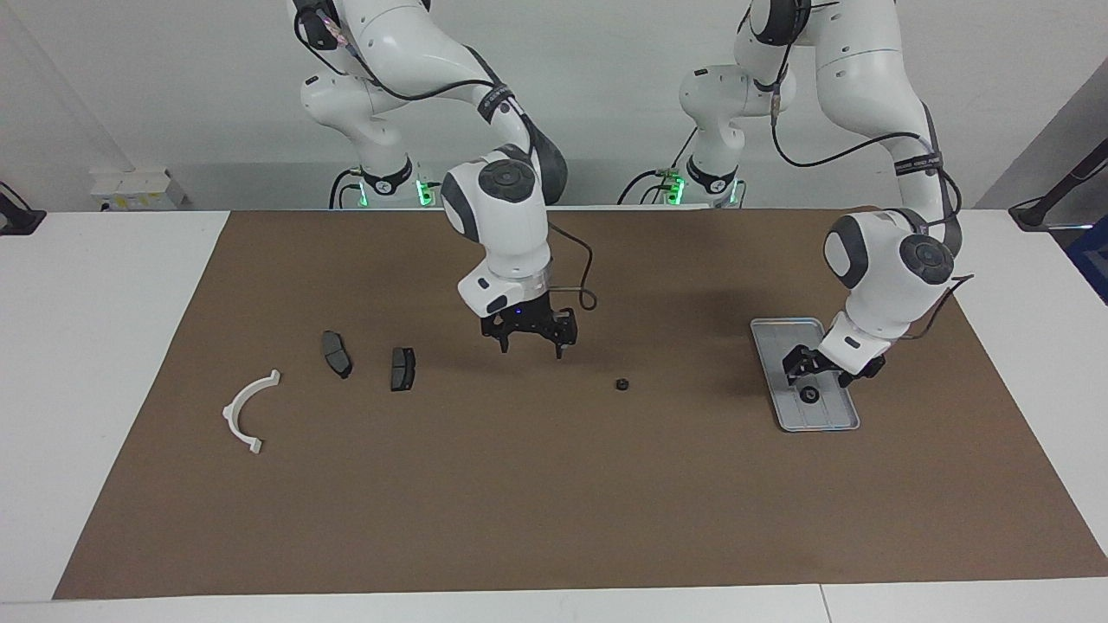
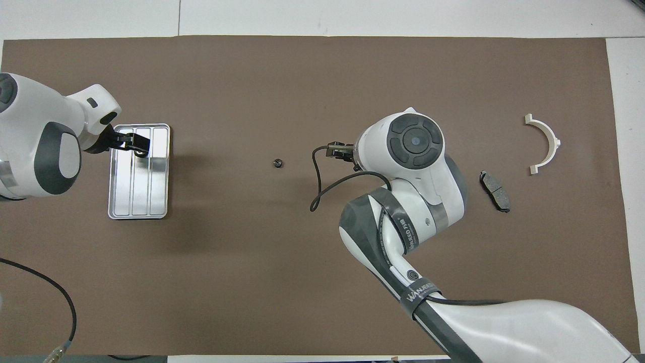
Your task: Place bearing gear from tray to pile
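Note:
The silver tray (image 1: 779,339) lies toward the left arm's end of the mat, with a small black bearing gear (image 1: 810,396) in the part of it farther from the robots. My left gripper (image 1: 828,374) hangs open just over that gear, not touching it. In the overhead view the left gripper (image 2: 132,143) covers the gear on the tray (image 2: 146,191). The pile lies toward the right arm's end: two dark brake pads (image 1: 337,354) (image 1: 402,369) and a white bracket (image 1: 251,411). My right gripper (image 1: 532,349) is open and empty over bare mat between the pile and the middle.
A second small black gear (image 1: 621,384) (image 2: 276,163) lies loose on the brown mat about midway between tray and pile. In the overhead view one brake pad (image 2: 495,184) and the bracket (image 2: 544,143) show; my right arm hides the other pad.

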Controlling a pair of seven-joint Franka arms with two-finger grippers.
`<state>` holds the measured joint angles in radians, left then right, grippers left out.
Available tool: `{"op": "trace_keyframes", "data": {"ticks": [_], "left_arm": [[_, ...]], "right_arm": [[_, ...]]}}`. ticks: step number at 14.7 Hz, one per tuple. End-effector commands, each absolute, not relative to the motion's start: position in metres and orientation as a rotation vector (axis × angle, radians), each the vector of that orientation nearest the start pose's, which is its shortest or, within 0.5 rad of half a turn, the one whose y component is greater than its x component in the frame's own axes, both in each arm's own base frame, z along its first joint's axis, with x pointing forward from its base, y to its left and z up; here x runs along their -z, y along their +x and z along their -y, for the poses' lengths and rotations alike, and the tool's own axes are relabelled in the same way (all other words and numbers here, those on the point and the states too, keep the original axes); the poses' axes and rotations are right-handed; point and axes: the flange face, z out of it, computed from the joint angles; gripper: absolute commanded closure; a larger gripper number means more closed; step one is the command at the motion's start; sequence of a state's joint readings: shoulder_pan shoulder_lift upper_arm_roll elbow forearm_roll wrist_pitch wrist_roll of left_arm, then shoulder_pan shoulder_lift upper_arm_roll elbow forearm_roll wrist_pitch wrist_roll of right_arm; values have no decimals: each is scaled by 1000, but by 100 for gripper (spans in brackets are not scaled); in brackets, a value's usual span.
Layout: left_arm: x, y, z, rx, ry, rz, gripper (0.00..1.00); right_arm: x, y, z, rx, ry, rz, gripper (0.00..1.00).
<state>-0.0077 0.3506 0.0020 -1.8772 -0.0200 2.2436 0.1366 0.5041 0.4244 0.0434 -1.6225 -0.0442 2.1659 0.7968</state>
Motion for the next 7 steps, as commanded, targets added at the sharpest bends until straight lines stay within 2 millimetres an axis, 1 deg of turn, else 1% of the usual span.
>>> {"op": "trace_keyframes", "data": {"ticks": [1,2,3,5,6,7], "left_arm": [[-320,630,-5,42,-3170,-208,0],[-317,630,-5,36,-3174,-216,1],[-316,631,-10,35,-3182,-215,1],[-312,632,-11,30,-3188,-222,2],[-311,632,-14,27,-3189,-214,2],[-310,632,-14,30,-3189,-214,3]], "right_arm": [[-369,608,-390,170,-3116,-448,0],[-365,610,-399,171,-3127,-477,0],[-366,610,-407,171,-3126,-480,0],[-364,610,-419,175,-3124,-482,0],[-364,608,-433,182,-3116,-489,0],[-361,607,-443,177,-3118,-497,0]]}}
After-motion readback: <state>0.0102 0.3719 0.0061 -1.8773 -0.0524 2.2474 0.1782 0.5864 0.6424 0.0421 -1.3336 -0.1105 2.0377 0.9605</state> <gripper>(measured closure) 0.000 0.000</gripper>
